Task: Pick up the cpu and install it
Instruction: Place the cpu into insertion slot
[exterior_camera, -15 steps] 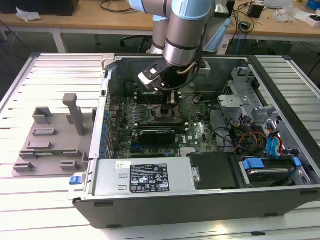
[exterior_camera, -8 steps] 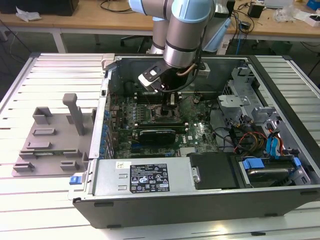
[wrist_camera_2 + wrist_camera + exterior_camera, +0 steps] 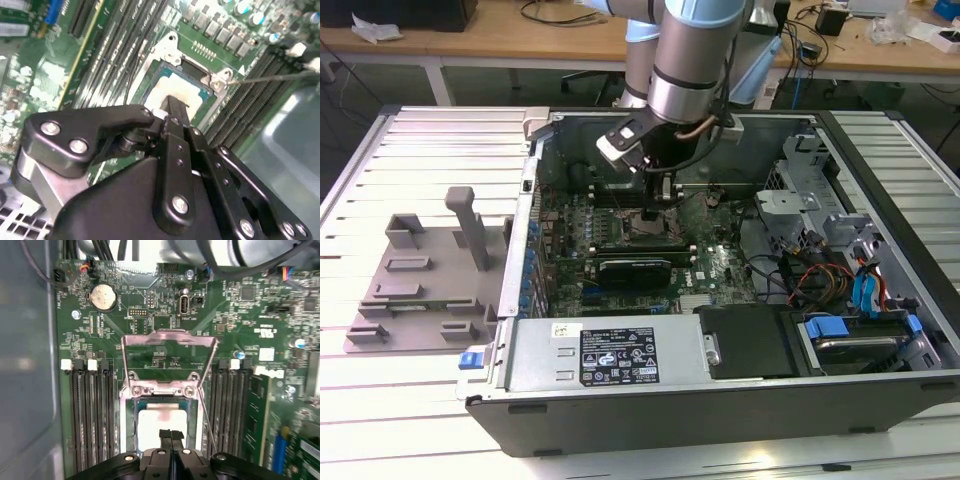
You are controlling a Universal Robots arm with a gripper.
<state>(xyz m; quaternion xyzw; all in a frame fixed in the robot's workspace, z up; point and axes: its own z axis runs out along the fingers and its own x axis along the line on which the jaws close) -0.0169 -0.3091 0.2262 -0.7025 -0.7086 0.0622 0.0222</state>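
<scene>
Claw (image 3: 171, 436) sits pinched shut over seated cpu (image 3: 150, 425); first wrist view shows raised frame (image 3: 169, 341).

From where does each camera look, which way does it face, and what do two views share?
Exterior view: off the arm, high, facing down into the open computer case; arm and gripper show.
First wrist view: on the wrist, facing straight onto the motherboard and cpu; gripper fingertips show.
Second wrist view: on the wrist, facing the cpu slantwise, past the gripper.
Both wrist views share the cpu in its socket.
</scene>
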